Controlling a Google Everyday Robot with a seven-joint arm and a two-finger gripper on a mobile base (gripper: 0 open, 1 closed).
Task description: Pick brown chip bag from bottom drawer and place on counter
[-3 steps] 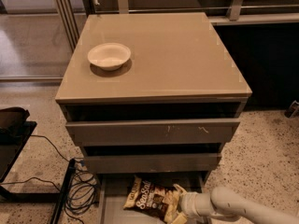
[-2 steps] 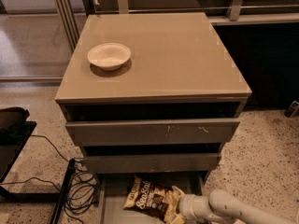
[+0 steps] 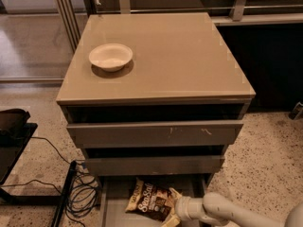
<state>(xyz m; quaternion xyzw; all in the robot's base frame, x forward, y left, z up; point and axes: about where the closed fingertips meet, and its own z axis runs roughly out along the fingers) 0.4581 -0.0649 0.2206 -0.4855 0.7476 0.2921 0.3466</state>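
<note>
The brown chip bag [image 3: 150,203] lies in the bottom drawer [image 3: 118,215], the tool [image 3: 173,217] at its right, a bowl [image 3: 111,56] on the counter [image 3: 180,56].

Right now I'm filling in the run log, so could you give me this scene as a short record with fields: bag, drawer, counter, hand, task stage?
bag: brown chip bag lying in the bottom drawer, label up
drawer: bottom drawer pulled open beneath the two upper drawers
counter: counter carries a white bowl toward its left side; no bag on it
hand: hand low at the bag's right edge, arm reaching in from the lower right
task stage: bag not yet lifted out
</note>
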